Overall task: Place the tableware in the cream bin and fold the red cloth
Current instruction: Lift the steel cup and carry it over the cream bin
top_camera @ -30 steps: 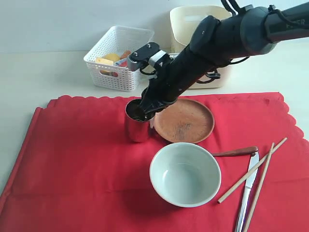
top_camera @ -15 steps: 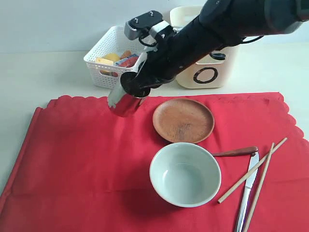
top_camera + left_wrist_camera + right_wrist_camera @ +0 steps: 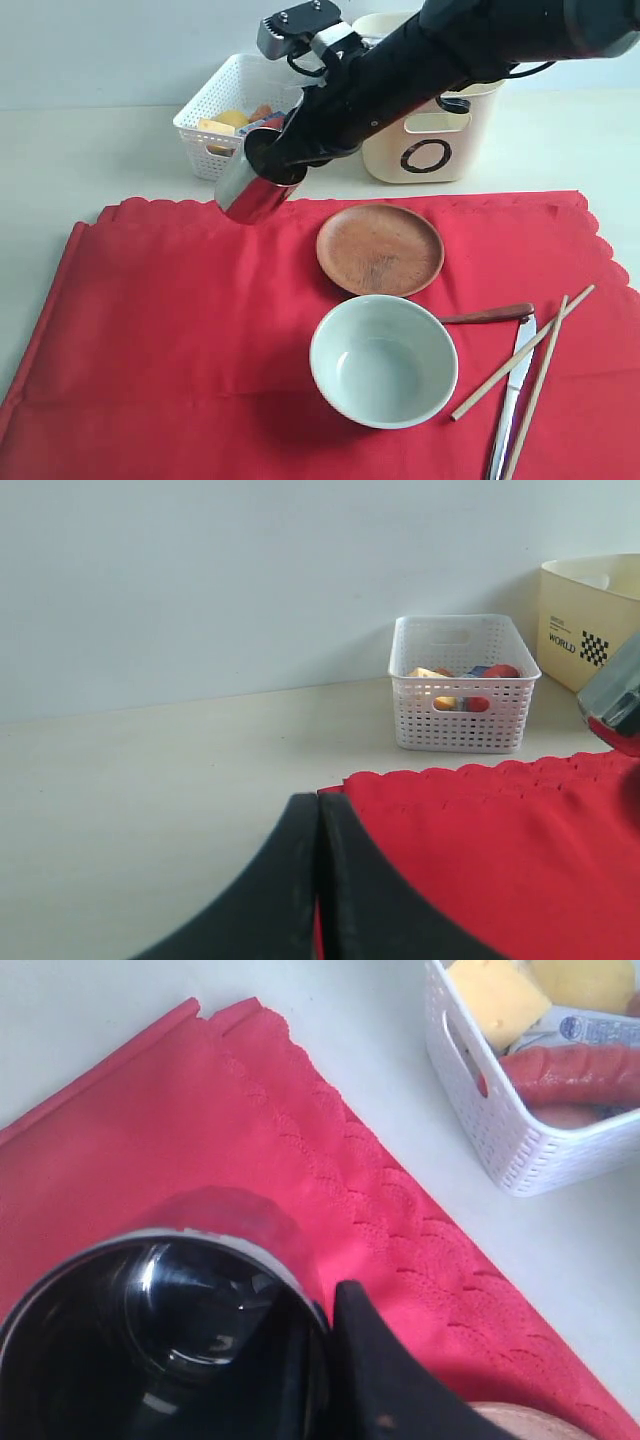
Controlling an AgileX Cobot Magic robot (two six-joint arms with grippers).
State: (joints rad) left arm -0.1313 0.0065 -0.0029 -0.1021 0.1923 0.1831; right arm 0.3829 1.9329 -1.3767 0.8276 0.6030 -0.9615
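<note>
steel cup (image 3: 250, 192) aslant, rim in narrow pinch of right gripper (image 3: 284, 166)

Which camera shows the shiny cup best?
The exterior view: the whole steel cup shows, tilted in the right gripper above the red cloth. The right wrist view sees only its rim, dark inside and part of its outer wall; the left wrist view catches just a sliver.

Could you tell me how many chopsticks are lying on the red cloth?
2. One chopstick slants across the knife toward the bowl; the other chopstick lies right of the knife, crossing the first near their far ends. None seems hidden.
</note>
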